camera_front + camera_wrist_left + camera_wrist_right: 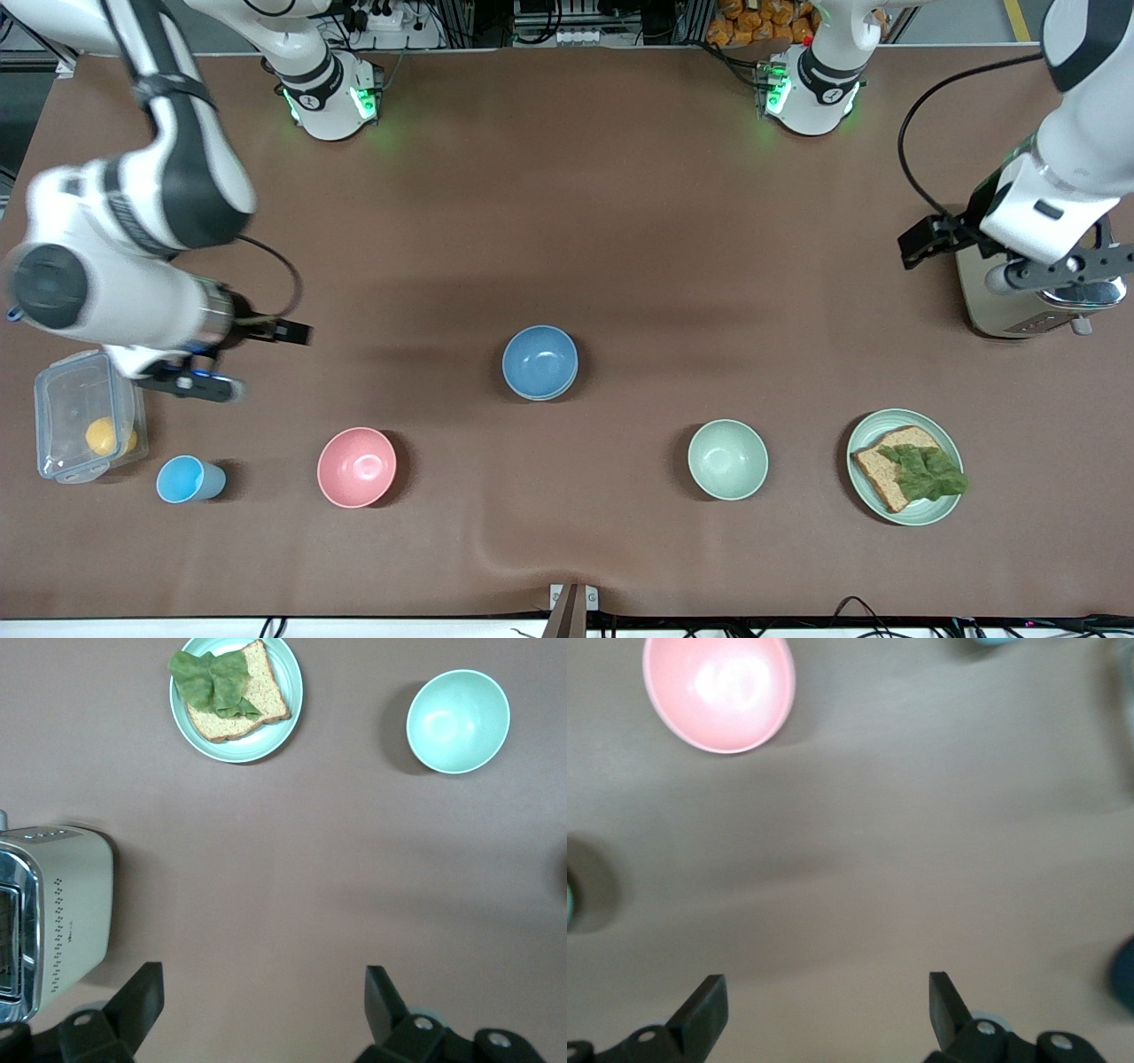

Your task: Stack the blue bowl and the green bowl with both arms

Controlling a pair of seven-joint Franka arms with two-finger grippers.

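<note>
Two arms moving at the ends of the table [620, 221], blue bowl at its centre.
Clock hours read on the front view, dial centred on the blue bowl: left gripper [1059, 279] [261, 1001] over the toaster [1001, 310] at 3 o'clock, fingers apart; right gripper [190, 381] [824, 1010] at 9 o'clock, above the table beside the box [80, 416], fingers apart; plate [864, 487] with bread at 4 o'clock; blue bowl [539, 361] standing alone on the table; mint bowl [727, 459] at 4 o'clock, between blue bowl and plate; pink bowl [356, 467] at 8 o'clock; cup [188, 479] at 8 o'clock, near the box.
</note>
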